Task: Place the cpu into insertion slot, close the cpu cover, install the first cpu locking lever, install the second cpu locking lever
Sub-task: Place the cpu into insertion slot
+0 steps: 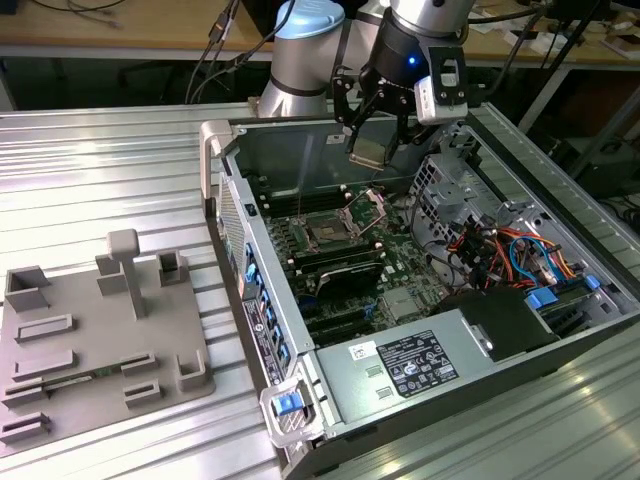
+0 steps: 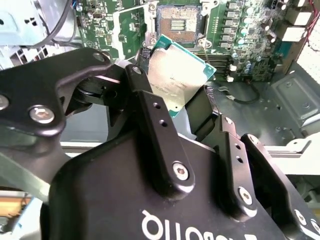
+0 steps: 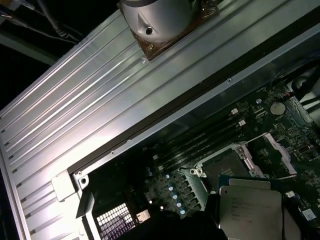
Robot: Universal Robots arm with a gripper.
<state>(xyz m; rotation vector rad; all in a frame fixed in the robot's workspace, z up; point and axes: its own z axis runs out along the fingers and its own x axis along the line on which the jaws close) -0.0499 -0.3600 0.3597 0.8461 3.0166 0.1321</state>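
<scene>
My gripper (image 1: 367, 150) is shut on the cpu (image 1: 366, 155), a small flat square chip with a silvery top, and holds it in the air above the green motherboard (image 1: 400, 290). In the second wrist view the cpu (image 2: 177, 75) sits clamped between the two black fingers (image 2: 150, 112), tilted, with its green edge showing. The insertion slot (image 1: 328, 236) lies open below and apart from the chip, its dark centre bare in both wrist views (image 2: 178, 22) (image 3: 224, 162). The cpu cover (image 1: 368, 210) stands swung up beside the slot, a silver frame (image 2: 127, 27).
The open computer case (image 1: 225, 190) lies on a ribbed metal table (image 1: 100, 170). Black memory slots (image 1: 335, 265) run beside the socket. A drive cage with coloured cables (image 1: 500, 245) and a power supply (image 1: 410, 365) fill the exterior view's right. A grey fixture plate (image 1: 90, 340) sits at its left.
</scene>
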